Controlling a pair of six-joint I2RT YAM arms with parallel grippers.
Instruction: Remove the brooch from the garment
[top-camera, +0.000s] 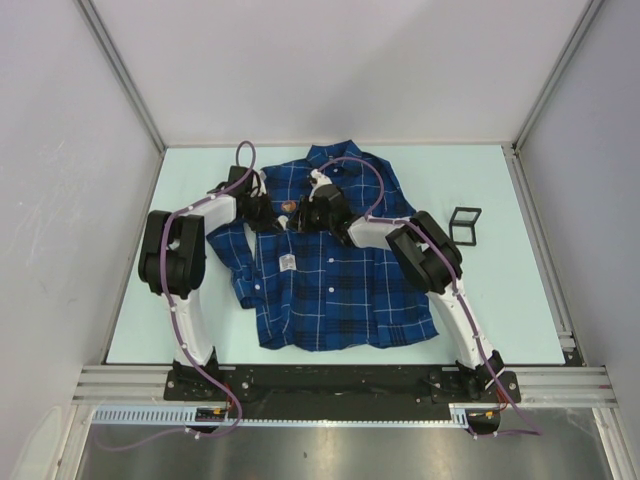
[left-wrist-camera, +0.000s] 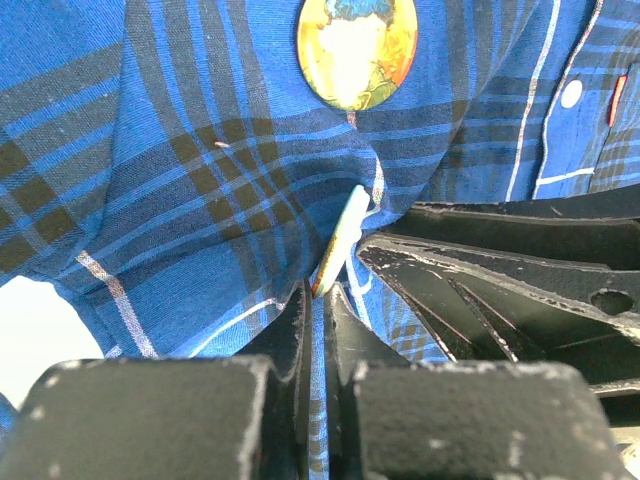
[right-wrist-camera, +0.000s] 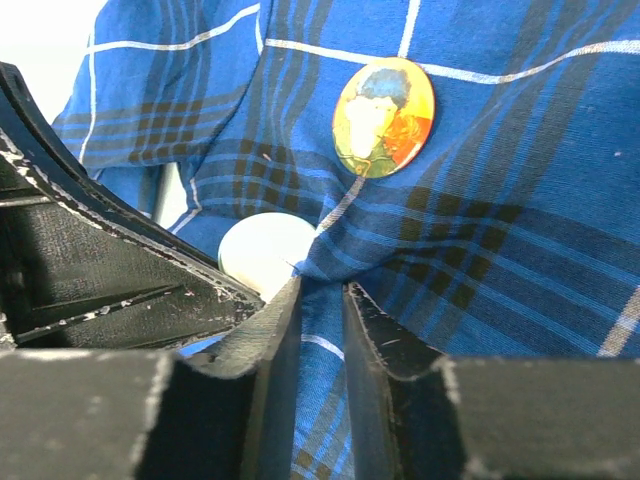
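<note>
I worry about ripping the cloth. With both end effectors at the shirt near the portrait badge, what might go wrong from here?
1. The left end effector is closed and the right end effector still part open at a fold of shirt, not the portrait badge; pulling apart could tear cloth around the badge.
2. A pale second badge is held in the left fingertips and might get snagged or taken instead.

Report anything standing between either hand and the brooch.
Only cloth: the left hand is closed and the right hand still part open at a raised fold of the garment short of the brooch, and that ridge lies between. A pale disc sits in the left hand's fingertips too.
</note>
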